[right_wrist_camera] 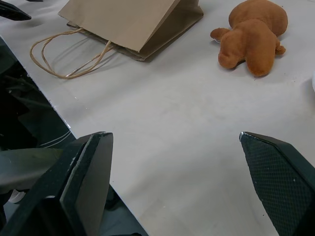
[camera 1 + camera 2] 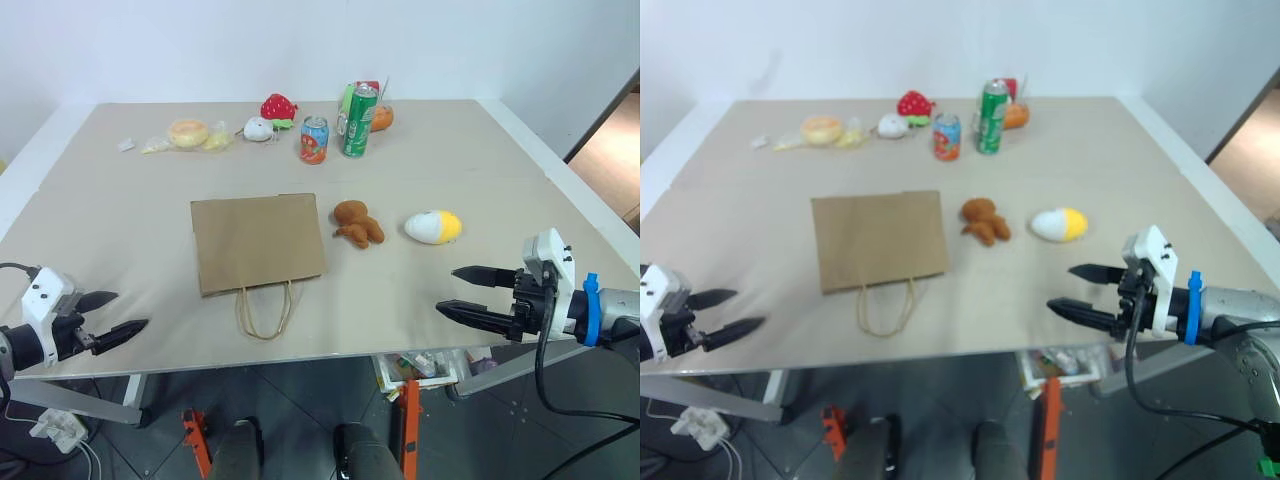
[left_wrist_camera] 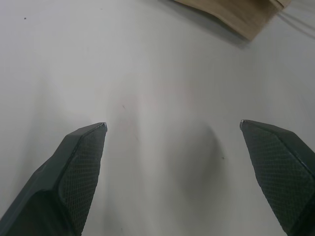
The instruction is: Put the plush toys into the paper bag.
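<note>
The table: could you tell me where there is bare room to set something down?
Free: the near strip of the table before the orange-brown plush and egg-shaped plush, and left of the paper bag. Crowded: the far edge, around the cans.

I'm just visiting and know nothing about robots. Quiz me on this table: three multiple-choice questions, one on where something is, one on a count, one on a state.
1. Where is the orange-brown plush toy?
A. Inside the paper bag
B. On the table between the paper bag and the white-and-yellow egg plush
C. Behind the cans

2. How many drink cans stand at the far side of the table?
A. Two
B. Four
C. None

3. How is the paper bag?
A. Standing upright
B. Lying flat, handles toward the robot
C. Held by a gripper

Answers:
1. B, it lies just right of the bag with the egg plush farther right.
2. A, a small blue-and-red can and a taller green can.
3. B, it lies flat and both grippers, left and right, hang apart from it, jaws open.
</note>
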